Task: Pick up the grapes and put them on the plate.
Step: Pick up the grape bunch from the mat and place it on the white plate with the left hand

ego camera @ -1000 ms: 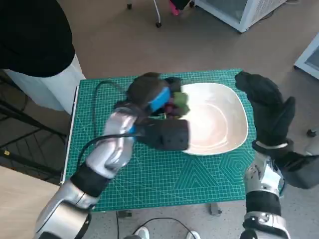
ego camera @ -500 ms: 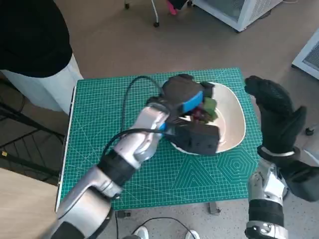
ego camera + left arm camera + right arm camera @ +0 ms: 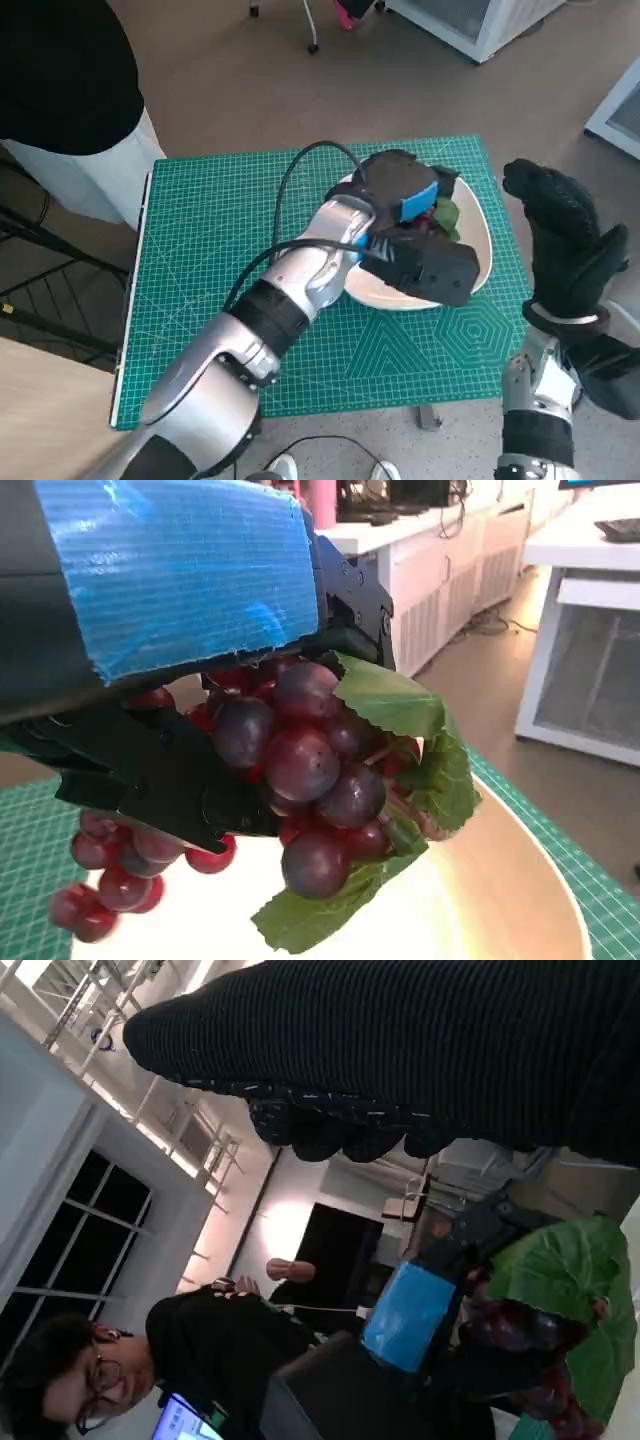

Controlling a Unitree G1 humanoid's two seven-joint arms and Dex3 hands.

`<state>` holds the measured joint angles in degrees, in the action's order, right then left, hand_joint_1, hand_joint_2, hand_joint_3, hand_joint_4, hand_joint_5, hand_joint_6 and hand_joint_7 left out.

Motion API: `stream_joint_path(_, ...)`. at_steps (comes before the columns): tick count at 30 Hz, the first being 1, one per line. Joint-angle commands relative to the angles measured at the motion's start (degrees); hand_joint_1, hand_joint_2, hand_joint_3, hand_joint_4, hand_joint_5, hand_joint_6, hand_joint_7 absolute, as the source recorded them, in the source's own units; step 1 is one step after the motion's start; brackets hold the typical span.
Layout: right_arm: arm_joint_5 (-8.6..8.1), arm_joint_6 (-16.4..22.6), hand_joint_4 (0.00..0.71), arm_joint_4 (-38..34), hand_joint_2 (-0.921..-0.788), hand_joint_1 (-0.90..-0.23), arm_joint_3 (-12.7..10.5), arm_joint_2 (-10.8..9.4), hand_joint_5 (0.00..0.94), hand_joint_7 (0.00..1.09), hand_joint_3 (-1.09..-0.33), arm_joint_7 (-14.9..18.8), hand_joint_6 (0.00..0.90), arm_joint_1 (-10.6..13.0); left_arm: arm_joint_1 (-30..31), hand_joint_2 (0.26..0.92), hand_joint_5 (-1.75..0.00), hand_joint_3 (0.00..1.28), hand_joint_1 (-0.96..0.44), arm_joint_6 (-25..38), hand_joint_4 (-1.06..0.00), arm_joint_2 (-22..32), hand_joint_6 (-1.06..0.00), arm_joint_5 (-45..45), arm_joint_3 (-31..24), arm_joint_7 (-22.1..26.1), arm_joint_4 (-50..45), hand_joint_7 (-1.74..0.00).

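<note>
Left hand over plate, clutching grapes; right hand raised, empty, fingers apart.

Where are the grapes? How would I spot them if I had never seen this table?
Find the green mat on the small table, then the cream plate near its far right corner. Over that plate, the left hand with blue tape holds the grapes: a dark red bunch with green leaves, the only food there.

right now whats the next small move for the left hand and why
Probably lower a little and let go. The left hand holds the grapes above the plate; the left wrist view shows the bunch hanging over the pale plate surface, not resting on it.
</note>
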<state>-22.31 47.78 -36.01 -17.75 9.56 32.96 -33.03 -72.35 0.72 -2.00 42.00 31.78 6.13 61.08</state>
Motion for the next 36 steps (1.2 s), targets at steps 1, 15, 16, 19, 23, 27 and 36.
stream_joint_path(1,0.16,-0.08,0.278,-0.73,-0.921,-0.572,0.00,0.52,0.000,0.00,-0.651,-0.56,0.349,1.37,-1.65,0.921,-1.44,0.28,0.00,-1.10,-0.41,-0.87,-0.42,-1.10,-0.37,-1.15,2.35,-1.41)
stream_joint_path(15,0.70,-0.43,0.273,-0.50,-0.921,-0.575,0.48,0.38,0.000,0.00,-0.653,-1.85,0.346,1.63,-1.23,0.918,-0.79,0.11,-0.14,-4.51,-0.54,-1.63,-0.46,-4.75,-2.45,-1.92,8.78,-0.35)
stream_joint_path(16,0.79,-0.41,0.273,-0.50,-0.921,-0.574,0.55,0.36,0.000,0.00,-0.654,-1.99,0.346,1.62,-1.21,0.919,-0.70,0.09,-0.20,-4.57,-0.55,-1.72,-0.46,-5.06,-2.61,-1.73,9.09,-0.26)
stream_joint_path(19,1.05,-0.39,0.272,-0.53,-0.921,-0.569,0.76,0.31,0.000,0.00,-0.655,-2.42,0.345,1.57,-1.21,0.920,-0.40,0.08,-0.33,-4.44,-0.53,-1.91,-0.44,-5.67,-2.80,-1.12,9.80,-0.10)
stream_joint_path(23,1.10,-0.42,0.270,-0.74,-0.921,-0.563,1.01,0.27,0.000,0.00,-0.657,-2.71,0.344,1.46,-1.14,0.921,-0.12,0.08,-0.46,-4.41,-0.48,-1.80,-0.41,-5.41,-2.43,-0.90,10.12,-0.02)
stream_joint_path(27,0.91,-0.45,0.271,-0.95,-0.921,-0.559,1.19,0.23,0.001,0.00,-0.657,-2.68,0.345,1.36,-1.18,0.921,-0.03,0.11,-0.55,-4.32,-0.42,-1.60,-0.39,-4.64,-1.71,-1.14,10.22,-0.01)
stream_joint_path(36,0.79,-0.65,0.272,-1.13,-0.921,-0.559,1.42,0.22,0.001,0.00,-0.657,-2.73,0.345,1.18,-1.00,0.921,0.00,0.23,-0.64,-4.56,-0.22,-1.15,-0.28,-3.66,-0.51,-2.18,10.18,0.00)
